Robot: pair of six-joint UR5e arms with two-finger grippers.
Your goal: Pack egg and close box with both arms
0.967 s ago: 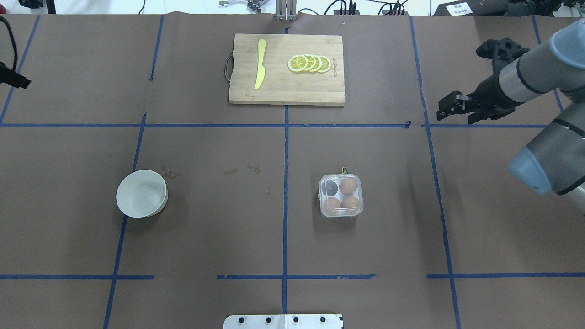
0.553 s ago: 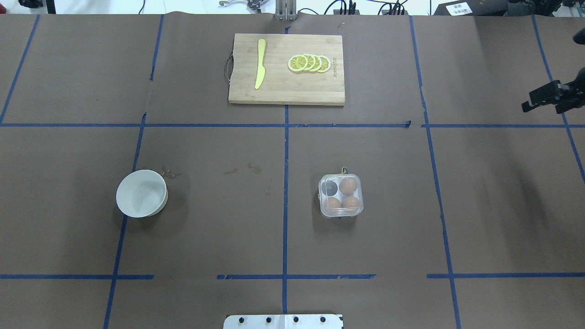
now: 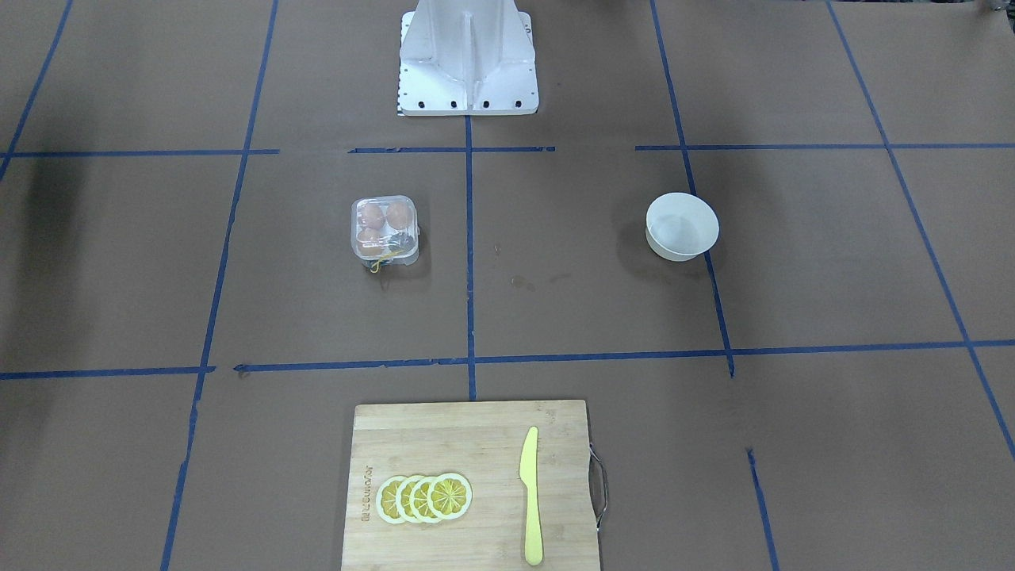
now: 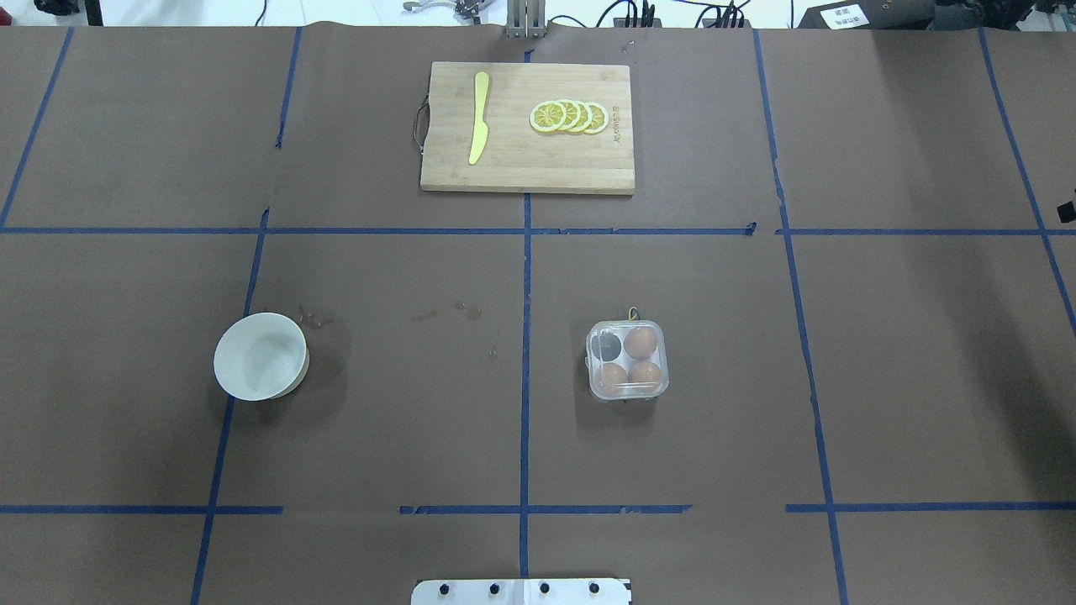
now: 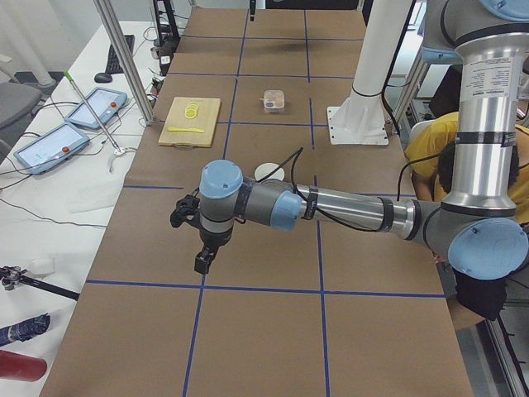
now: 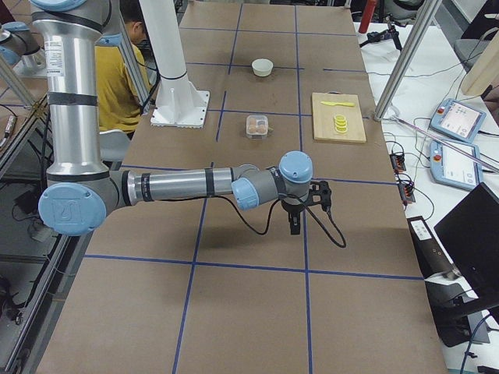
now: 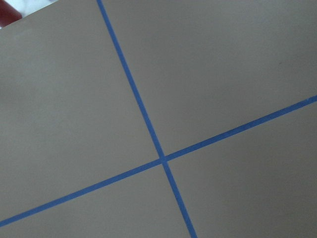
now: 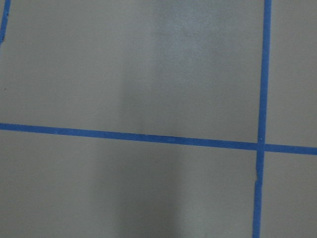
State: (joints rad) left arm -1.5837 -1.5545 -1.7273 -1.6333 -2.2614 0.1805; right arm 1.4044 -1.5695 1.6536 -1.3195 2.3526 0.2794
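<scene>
The clear box (image 4: 627, 360) stands right of the table's middle, its lid lying over the cells; it also shows in the front view (image 3: 384, 228). Three brown eggs fill three cells, one of them the egg (image 4: 640, 342); the fourth cell looks dark. My left gripper (image 5: 202, 263) hangs over bare table far off to the left, and I cannot tell if it is open. My right gripper (image 6: 295, 226) hangs over bare table far off to the right, only a black sliver at the overhead view's edge; its state is unclear. Both wrist views show only brown paper and blue tape, but for something red in the left one's corner.
A white bowl (image 4: 261, 355) sits left of centre. A wooden cutting board (image 4: 527, 160) at the far side carries lemon slices (image 4: 569, 116) and a yellow knife (image 4: 479, 118). The white pedestal (image 3: 468, 55) stands at the robot's edge. A person in yellow (image 6: 132, 70) sits behind it.
The right arm has swung away to the right and almost left the overhead view. The left gripper's tip at the left edge is gone too. The box and bowl have not moved.
</scene>
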